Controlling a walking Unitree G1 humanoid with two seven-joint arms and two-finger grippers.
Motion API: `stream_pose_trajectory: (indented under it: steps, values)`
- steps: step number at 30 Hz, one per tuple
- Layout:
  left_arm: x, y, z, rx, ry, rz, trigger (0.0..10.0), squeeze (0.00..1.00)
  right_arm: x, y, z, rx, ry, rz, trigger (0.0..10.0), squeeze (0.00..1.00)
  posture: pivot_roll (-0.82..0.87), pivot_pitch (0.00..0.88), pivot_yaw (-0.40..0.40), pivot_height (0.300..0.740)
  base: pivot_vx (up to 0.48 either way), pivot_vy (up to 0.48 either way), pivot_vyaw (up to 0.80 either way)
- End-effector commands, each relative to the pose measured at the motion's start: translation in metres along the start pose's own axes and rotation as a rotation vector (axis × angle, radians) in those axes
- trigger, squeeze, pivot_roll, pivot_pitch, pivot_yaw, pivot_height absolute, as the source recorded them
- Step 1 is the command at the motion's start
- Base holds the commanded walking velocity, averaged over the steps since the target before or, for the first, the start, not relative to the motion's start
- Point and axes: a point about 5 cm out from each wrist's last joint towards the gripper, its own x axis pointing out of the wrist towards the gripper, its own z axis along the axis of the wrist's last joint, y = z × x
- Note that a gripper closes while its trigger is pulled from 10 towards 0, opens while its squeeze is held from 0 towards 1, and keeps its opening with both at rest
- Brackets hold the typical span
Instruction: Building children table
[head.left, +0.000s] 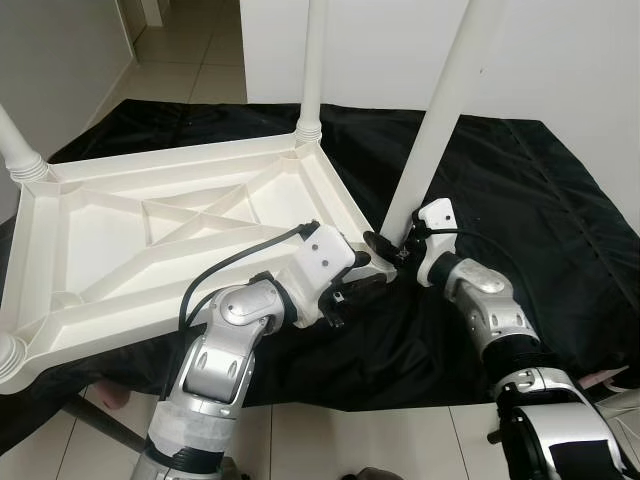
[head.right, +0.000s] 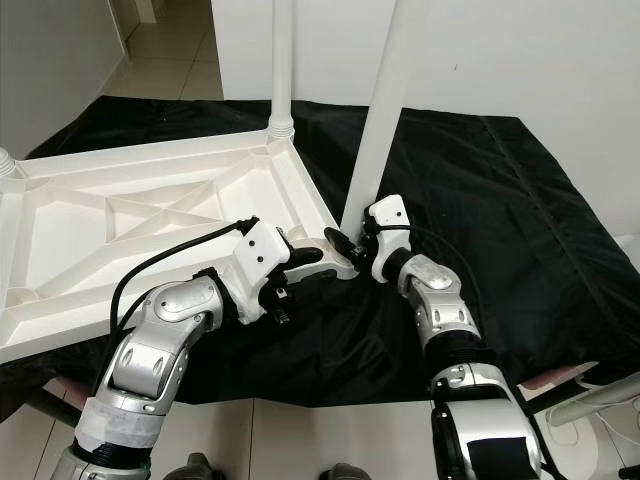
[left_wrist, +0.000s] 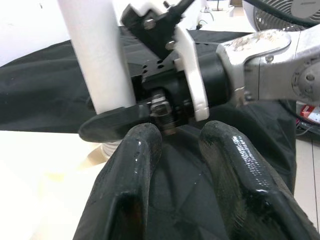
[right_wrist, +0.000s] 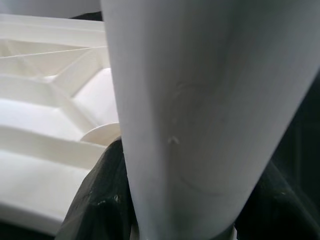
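An upturned white children's tabletop (head.left: 170, 225) lies underside-up on a black cloth (head.left: 520, 200) spread over a table, its ribbed underside showing, as the robot works on the leg at the near right corner. On the left, two legs (head.left: 20, 150) stand or begin at the left corners, and a third leg (head.left: 313, 70) rises upright from the far right corner socket. The left gripper (head.left: 352, 287) hovers just beside the near right corner of the tabletop, its two black fingers (left_wrist: 127, 170) slightly parted with nothing between them, pointed at the base of the leg being fitted. To the right, the fourth leg (head.left: 440, 110) leans tilted over that corner socket, and the right gripper (head.left: 388, 243) is clamped around its lower end, black fingers (right_wrist: 97, 200) pressed to either side of the white tube. The step in hand appears to be seating this last leg: its foot sits at the socket but the tube is not yet upright. The next move likely calls for straightening the leg over the socket and pressing or twisting it home, with the left gripper steadying the corner.
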Motion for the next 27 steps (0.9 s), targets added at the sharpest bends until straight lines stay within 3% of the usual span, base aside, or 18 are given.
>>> stream_pose_trajectory:
  steps: [1,3,5,7,8,11,14,17,26,27]
  values:
    - [0.001,0.006,-0.002,0.001,0.012,0.154,10.0,0.0,-0.005,0.0,-0.017,-0.001,0.084,-0.05,10.0,0.0,0.0,0.0,-0.044,0.74,0.0,0.0,0.0]
    - [0.002,0.005,-0.002,-0.001,0.011,0.146,10.0,0.0,-0.005,0.006,-0.019,0.036,0.083,-0.161,10.0,0.0,-0.01,0.0,-0.042,0.74,0.0,0.0,0.0]
    - [0.002,0.005,-0.002,-0.001,0.011,0.146,10.0,0.0,-0.005,0.006,-0.019,0.036,0.083,-0.161,10.0,0.0,-0.01,0.0,-0.042,0.74,0.0,0.0,0.0]
    - [0.002,0.004,-0.002,-0.001,0.01,0.14,10.0,0.0,-0.006,0.012,-0.023,0.077,0.079,-0.28,10.0,0.0,-0.01,0.0,-0.04,0.74,0.0,0.0,0.0]
    - [0.002,0.004,-0.002,-0.001,0.01,0.14,10.0,0.0,-0.006,0.012,-0.023,0.077,0.079,-0.28,10.0,0.0,-0.01,0.0,-0.04,0.74,0.0,0.0,0.0]
    - [0.002,0.003,-0.002,0.0,0.009,0.134,10.0,0.0,-0.011,0.026,-0.03,0.143,0.07,-0.465,10.0,0.0,-0.01,0.0,-0.037,0.74,0.0,0.0,0.0]
    - [0.002,0.003,-0.002,0.0,0.009,0.132,10.0,0.0,-0.013,0.034,-0.033,0.171,0.077,-0.522,10.0,0.0,-0.01,0.0,-0.037,0.74,0.0,0.0,0.0]
    - [0.002,0.001,-0.003,0.002,0.011,0.125,10.0,0.0,-0.016,0.048,-0.038,0.238,0.108,-0.665,10.0,0.0,-0.01,0.0,-0.037,0.74,0.0,0.0,0.0]
    - [0.002,0.0,-0.003,0.0,0.011,0.118,10.0,0.0,-0.017,0.044,-0.03,0.218,0.071,-0.661,10.0,0.0,-0.01,0.0,-0.035,0.74,0.0,0.0,0.0]
    - [0.002,0.0,-0.003,0.0,0.01,0.117,10.0,0.0,-0.018,0.044,-0.029,0.224,0.062,-0.651,10.0,0.05,-0.01,0.0,-0.036,0.74,0.0,0.0,0.0]
